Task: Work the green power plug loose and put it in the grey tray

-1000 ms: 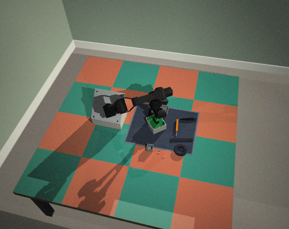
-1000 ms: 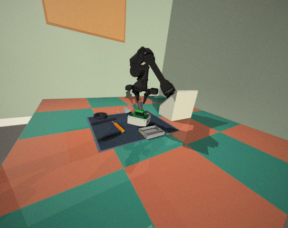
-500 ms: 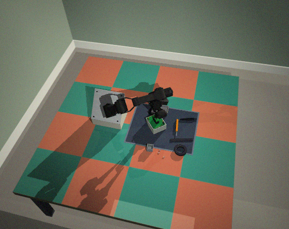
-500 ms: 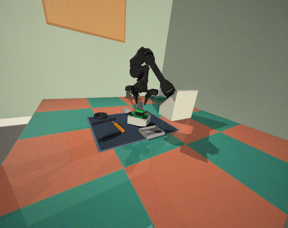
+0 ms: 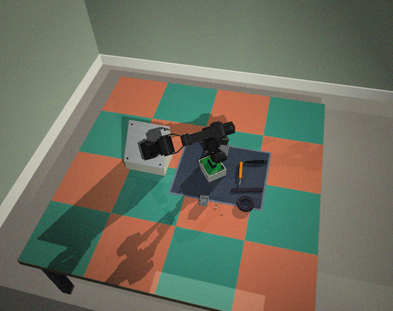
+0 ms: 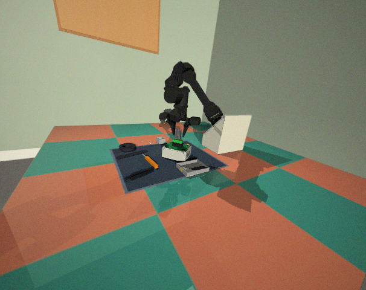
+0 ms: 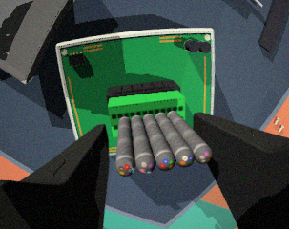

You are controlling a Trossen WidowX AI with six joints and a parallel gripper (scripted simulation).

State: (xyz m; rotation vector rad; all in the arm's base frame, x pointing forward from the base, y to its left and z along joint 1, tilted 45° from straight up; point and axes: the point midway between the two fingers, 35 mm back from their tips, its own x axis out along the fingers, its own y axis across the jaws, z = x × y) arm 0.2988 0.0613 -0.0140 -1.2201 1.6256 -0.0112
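The green plug sits at the black socket on the circuit board, which is set in a white box. It looks slightly tilted in the wrist view. Several grey wires rise from the plug. My gripper is open, its fingers on either side of the wires above the plug, with a gap at both sides. The grey tray lies beside the board and holds no plug; the arm mostly hides it in the top view.
The dark mat also bears an orange-handled tool, a dark bar, dark tweezers and a black ring. A small grey box stands by the mat. A large white block carries the arm.
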